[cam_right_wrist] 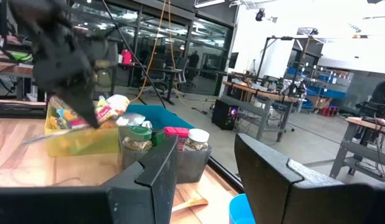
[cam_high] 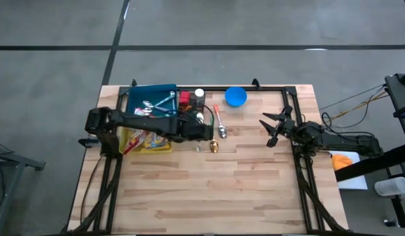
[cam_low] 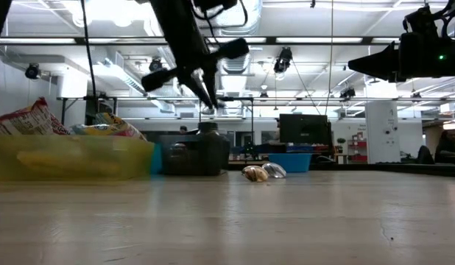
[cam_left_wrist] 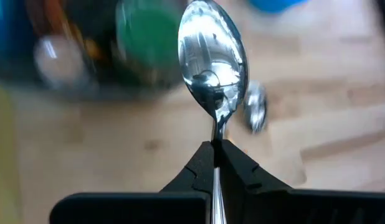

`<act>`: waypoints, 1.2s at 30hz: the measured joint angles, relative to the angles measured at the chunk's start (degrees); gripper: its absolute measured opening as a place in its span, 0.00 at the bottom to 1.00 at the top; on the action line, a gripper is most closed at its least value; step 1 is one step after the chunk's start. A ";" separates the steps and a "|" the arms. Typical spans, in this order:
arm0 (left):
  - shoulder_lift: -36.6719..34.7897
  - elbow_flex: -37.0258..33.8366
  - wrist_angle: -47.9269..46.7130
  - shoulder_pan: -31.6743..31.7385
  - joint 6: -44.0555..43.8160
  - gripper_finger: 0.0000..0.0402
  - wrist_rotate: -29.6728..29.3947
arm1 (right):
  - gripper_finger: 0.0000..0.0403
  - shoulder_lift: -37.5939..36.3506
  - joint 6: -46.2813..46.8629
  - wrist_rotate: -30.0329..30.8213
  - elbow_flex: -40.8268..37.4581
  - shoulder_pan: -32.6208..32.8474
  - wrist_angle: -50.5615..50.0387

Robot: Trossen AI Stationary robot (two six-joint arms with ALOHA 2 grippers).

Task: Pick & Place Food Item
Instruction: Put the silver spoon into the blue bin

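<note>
Left wrist view shows the left gripper (cam_left_wrist: 215,149) with its jaws pinched on the thin handle of a spoon (cam_left_wrist: 212,62), its polished steel bowl pointing out ahead and mirroring the room. From above, that gripper (cam_high: 209,129) hangs just at 10 o'clock from a small golden-brown object lying on the tabletop (cam_high: 255,183); a small silvery object (cam_high: 198,148) lies just at 9 o'clock from it.

My reading is that the task is at an early stage: the tool is in hand, but it is not yet put down. Where it should go I cannot tell; a round blue bowl (cam_high: 236,96) sits at 1 o'clock from the golden-brown object near the far edge.

Farther toward 9 o'clock stand a translucent yellow bin (cam_high: 150,142) of crinkly snack bags, a teal tray (cam_high: 147,98) with metal cutlery, and lidded jars (cam_high: 192,98). An orange-handled spoon (cam_high: 218,122) lies flat between gripper and bowl. The tabletop is pale jointed wood planks.

The right gripper (cam_high: 273,128) waits at 3 o'clock, jaws spread and empty.
</note>
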 joint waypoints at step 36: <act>-9.70 -7.89 -14.55 23.12 42.83 0.02 -22.51 | 0.39 -0.02 0.00 -0.48 0.00 -0.02 0.00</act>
